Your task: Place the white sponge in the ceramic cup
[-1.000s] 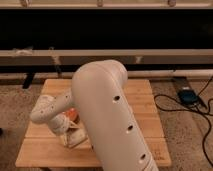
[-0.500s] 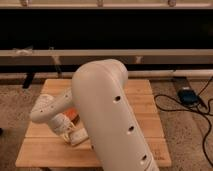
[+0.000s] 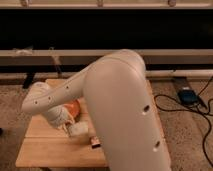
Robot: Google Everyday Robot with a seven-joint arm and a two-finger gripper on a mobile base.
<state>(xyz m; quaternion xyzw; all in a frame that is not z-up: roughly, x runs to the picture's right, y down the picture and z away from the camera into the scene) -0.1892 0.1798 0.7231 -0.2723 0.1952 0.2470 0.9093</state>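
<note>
Reaching low across the wooden surface (image 3: 42,150), your arm (image 3: 120,105) hides most of it. The hand (image 3: 72,125) sits just in front of the orange bowl (image 3: 74,107), left of the surface's middle. You cannot tell whether the hand is apart, together or clamped on anything. A pale lump at its tip may be the sponge (image 3: 79,131), though it blends with the hand. A small dark item (image 3: 93,144) lies just beside it, toward the front edge.

one arm (image 3: 120,100), one gripper (image 3: 75,128) low over one wooden table (image 3: 40,150) beside one orange bowl (image 3: 74,107); one small dark item (image 3: 94,144); one floor box (image 3: 187,95).
</note>
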